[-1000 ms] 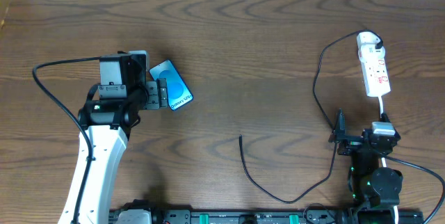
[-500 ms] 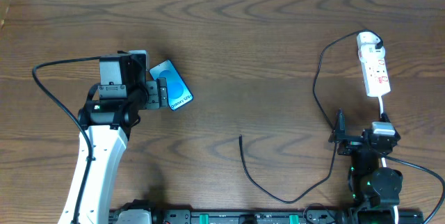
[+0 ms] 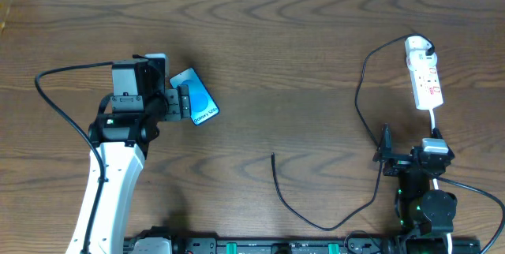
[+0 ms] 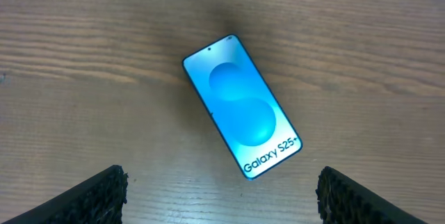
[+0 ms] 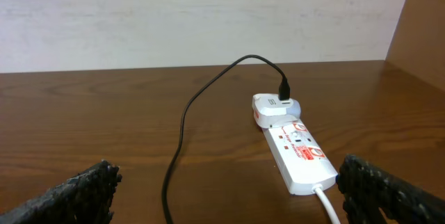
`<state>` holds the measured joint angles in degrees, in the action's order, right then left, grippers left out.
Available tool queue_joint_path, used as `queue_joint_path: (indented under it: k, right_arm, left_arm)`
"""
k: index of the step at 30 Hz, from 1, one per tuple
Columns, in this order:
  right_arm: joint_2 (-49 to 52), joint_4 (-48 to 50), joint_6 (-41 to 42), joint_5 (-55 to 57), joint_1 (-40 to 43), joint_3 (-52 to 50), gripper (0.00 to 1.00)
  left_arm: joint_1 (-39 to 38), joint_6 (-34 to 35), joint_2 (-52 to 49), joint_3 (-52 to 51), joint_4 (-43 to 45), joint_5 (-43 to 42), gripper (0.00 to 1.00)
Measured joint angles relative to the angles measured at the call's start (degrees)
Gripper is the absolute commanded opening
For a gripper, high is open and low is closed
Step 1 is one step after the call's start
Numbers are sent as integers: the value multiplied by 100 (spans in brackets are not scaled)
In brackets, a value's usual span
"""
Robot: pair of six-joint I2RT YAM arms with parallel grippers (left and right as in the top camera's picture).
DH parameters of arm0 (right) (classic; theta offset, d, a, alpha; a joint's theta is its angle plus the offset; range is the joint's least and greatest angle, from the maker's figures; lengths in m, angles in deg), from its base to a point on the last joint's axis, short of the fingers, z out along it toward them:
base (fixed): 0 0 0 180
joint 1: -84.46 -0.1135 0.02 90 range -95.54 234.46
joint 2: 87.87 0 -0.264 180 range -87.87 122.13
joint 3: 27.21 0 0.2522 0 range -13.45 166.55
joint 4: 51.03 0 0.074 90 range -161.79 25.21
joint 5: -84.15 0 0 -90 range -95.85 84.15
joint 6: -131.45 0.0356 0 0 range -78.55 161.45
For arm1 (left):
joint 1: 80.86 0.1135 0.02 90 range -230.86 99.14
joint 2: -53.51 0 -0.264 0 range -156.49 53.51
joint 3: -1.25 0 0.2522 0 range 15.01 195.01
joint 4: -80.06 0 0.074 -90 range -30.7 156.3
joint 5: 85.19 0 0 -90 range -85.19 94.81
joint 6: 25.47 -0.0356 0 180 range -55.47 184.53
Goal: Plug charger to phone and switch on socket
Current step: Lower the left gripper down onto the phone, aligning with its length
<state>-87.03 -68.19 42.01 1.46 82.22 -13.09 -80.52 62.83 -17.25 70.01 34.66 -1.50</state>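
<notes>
The phone (image 3: 197, 98) lies face up and slanted on the wooden table, its blue screen (image 4: 242, 106) reading "Galaxy S25+". My left gripper (image 3: 180, 104) hovers over its near end, open, with nothing between the fingers (image 4: 104, 193). The charger cable (image 3: 357, 96) runs from a loose black tip (image 3: 273, 156) at mid-table round to the white adapter (image 3: 419, 46), which sits plugged into the far end of the socket (image 3: 428, 82). My right gripper (image 3: 410, 150) waits open just short of the socket's near end (image 5: 299, 151), and there is nothing between its fingers (image 5: 83, 189).
A thick black robot cable (image 3: 59, 104) loops left of the left arm. The socket's white cord (image 3: 436, 124) runs down to the right arm's base. A pale wall (image 5: 208, 15) bounds the table's far edge, and a wooden side panel (image 5: 427, 22) stands at right.
</notes>
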Motion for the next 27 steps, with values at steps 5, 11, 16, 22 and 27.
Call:
queue_joint_path:
  k: [5,11,16,22,27]
  right_arm:
    - [0,2,0,0,0,0,99]
    - [0,0,0,0,0,0,99]
    - [0,2,0,0,0,0,99]
    - [0,2,0,0,0,0,99]
    - [0,0,0,0,0,0,99]
  left_arm:
    - [-2,0,-33,295,35,-140,87]
    - [-4,20,-435,767,61,-369,87]
    - [-114,197,-1067,1106,63,-411,87]
    - [-310,874,-1779,1451,57,-369,87]
    - [-337,1698,-2031,1613,-85,-59,87]
